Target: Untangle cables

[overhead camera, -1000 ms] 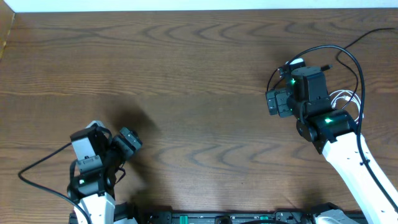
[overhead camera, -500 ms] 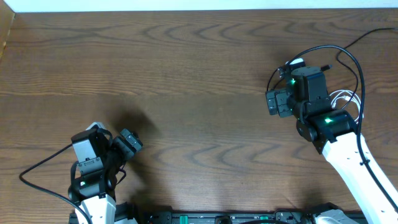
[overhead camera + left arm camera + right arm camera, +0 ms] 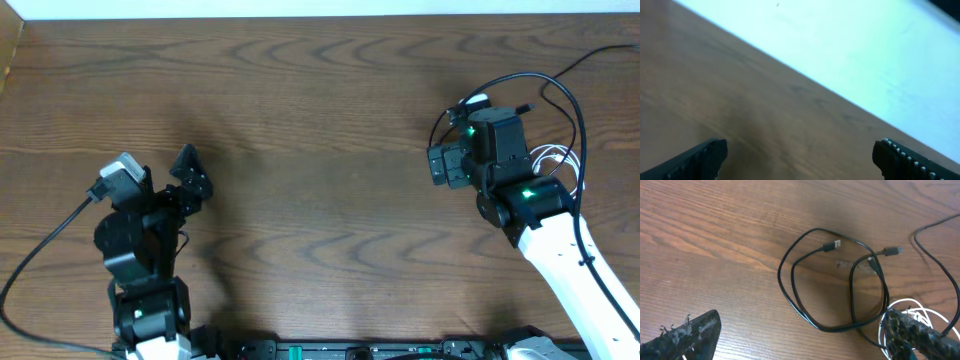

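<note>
In the right wrist view, two thin black cables (image 3: pixel 790 287) lie in overlapping loops on the wooden table. Their plug ends (image 3: pixel 832 245) rest near the top of the loops. A white cable (image 3: pixel 900 305) is coiled at the loops' right side, touching the black ones. My right gripper (image 3: pixel 802 340) hovers open over the loops' near side, and its right finger (image 3: pixel 920 335) is above the white coil. From overhead, the right arm hides most of the black loops; the white cable (image 3: pixel 556 158) peeks out beside it. My left gripper (image 3: pixel 800 162) is open over bare wood, far from the cables.
Another thin black cord (image 3: pixel 935 235) runs off to the far right. The table's back edge meets a white surface (image 3: pixel 850 45) ahead of the left gripper. The arm's thick black wire (image 3: pixel 545 82) arcs above the right wrist.
The left arm has swung away from the front edge, toward the far side of the table, with its gripper still open. The right arm and the cables have not moved.
</note>
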Robot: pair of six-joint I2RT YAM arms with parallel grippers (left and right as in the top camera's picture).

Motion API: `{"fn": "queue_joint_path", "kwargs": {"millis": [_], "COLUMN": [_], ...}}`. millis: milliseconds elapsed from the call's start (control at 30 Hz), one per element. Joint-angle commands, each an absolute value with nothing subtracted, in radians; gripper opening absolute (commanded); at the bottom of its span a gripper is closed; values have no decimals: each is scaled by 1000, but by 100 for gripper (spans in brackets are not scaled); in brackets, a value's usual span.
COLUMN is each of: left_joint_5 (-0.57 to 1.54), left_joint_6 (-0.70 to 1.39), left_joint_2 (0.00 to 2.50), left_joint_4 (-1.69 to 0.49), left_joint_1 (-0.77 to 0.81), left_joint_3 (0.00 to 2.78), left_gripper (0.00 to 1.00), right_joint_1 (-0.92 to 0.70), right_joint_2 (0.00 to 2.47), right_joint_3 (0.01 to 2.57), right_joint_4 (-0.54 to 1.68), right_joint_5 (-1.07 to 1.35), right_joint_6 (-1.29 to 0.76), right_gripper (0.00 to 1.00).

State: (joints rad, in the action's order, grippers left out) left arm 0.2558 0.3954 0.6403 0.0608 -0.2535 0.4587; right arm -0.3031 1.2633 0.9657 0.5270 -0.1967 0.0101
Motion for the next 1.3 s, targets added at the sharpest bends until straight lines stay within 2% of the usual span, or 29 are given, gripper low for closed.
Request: {"fn": "queue_joint_path", "kwargs": {"millis": [0,533,867,1267], "left_joint_5": [249,249,249,249], "left_joint_6": [390,390,390,390], "left_joint_2": [575,340,293,80], "left_joint_4": [66,65,86,149], "left_joint_1": [-218,-9,-4,-4], "left_joint_3": [439,346,321,202], "left_gripper": [98,99,99,98], "right_joint_1": [-301,-301,-301,-301], "right_joint_2": [1266,1266,1266,1266], "right_joint_3": [968,968,968,968], "right_joint_4": [529,529,528,528], "right_joint_5": [-195,-196,-195,-195], "right_joint_6": [4,4,4,4], "right_gripper": [99,99,99,99]}}
